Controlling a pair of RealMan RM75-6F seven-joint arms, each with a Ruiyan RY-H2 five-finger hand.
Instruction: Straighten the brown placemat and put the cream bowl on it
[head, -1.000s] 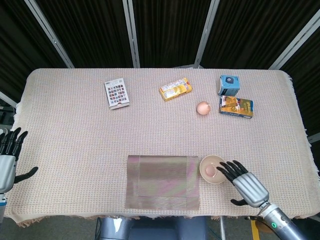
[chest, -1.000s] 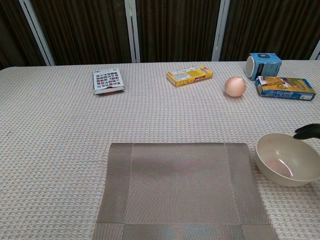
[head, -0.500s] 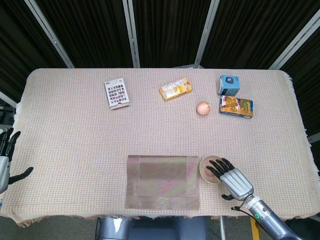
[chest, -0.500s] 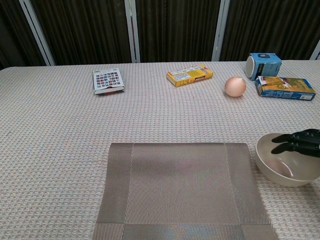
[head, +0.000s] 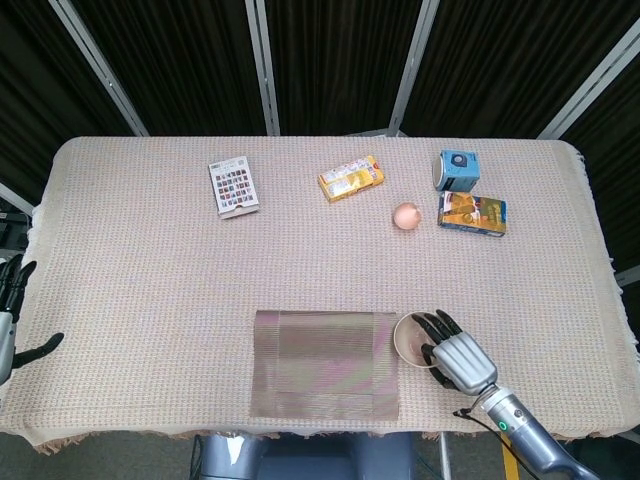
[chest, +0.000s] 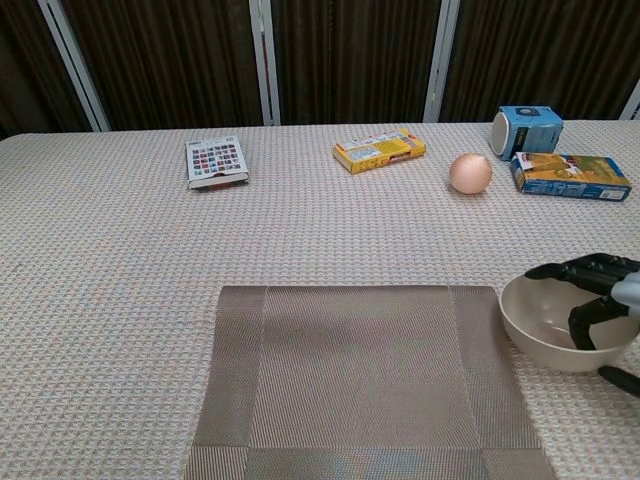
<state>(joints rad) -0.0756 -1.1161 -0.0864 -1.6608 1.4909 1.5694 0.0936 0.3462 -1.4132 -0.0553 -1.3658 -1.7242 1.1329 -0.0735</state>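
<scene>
Reaching over the cream bowl (chest: 553, 322) from its right side, right hand (head: 458, 357) with fingers (chest: 572, 269) draped over the far rim and curled down into the hollow; thumb side below the near wall, so probably closing for a rim grip. Whether the bowl is actually clamped: cannot tell (no lift visible, base on the tablecloth (head: 150, 260)).

Immediately left of that hand, brown placemat (head: 325, 363), one, lying flat and apparently square to the table edge, bowl just beside its right border, not on it. Placement judged deliberate: short slide or lift leftward.

Left hand (head: 8, 318) well away at the far left table edge, fingers spread, holding nothing.

Beyond the right hand, away from the robot:
- one onion (chest: 470, 173)
- one yellow box (chest: 378, 151)
- one blue-orange box (chest: 570, 176)
- one blue canister (chest: 527, 131)
- one sticker card (chest: 216, 162), far left of the row
</scene>
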